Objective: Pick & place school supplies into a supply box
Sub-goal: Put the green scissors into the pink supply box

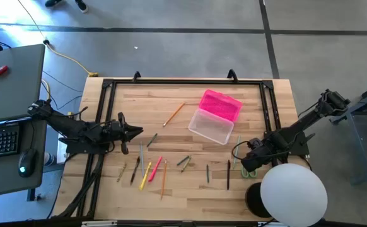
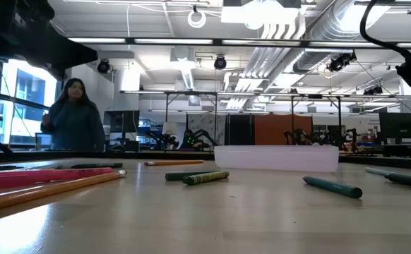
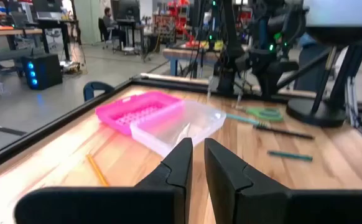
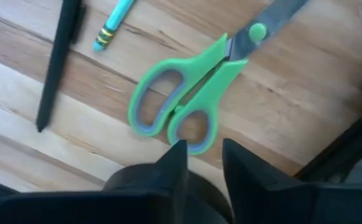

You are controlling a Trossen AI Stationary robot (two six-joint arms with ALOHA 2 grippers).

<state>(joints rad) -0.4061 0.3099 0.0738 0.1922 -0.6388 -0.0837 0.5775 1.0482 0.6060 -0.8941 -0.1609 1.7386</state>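
Note:
Green-handled scissors point(image 1: 250, 171) point(image 4: 187, 106) lie flat near the table's right edge, beside a dark pen point(image 4: 56, 68) and a teal pencil point(image 4: 114, 23). My right gripper point(image 1: 246, 162) point(image 4: 203, 149) hovers right at their handle loops, open by a narrow gap. The clear supply box point(image 1: 210, 126) point(image 3: 181, 124) stands open mid-table, one end against its pink lid point(image 1: 220, 104) point(image 3: 137, 111). Several pens and pencils point(image 1: 149, 169) are strewn along the near side, and an orange pencil point(image 1: 174, 114) lies left of the box. My left gripper point(image 1: 135, 132) point(image 3: 198, 158) waits slightly open at the left, above the table. My right gripper comes slanting down at the scissors' handle end, its fingertips point(image 4: 178, 149) still above one handle loop point(image 4: 193, 140). They do not touch it. The scissors lie flat on the wood.
A black frame point(image 1: 183, 82) runs along the table's edges. A white round lamp point(image 1: 294, 192) stands at the near right corner. A side desk with a keyboard point(image 1: 0, 139) sits to the left. A person point(image 2: 75, 116) stands in the room beyond. Bare wood lies between box and pencils.

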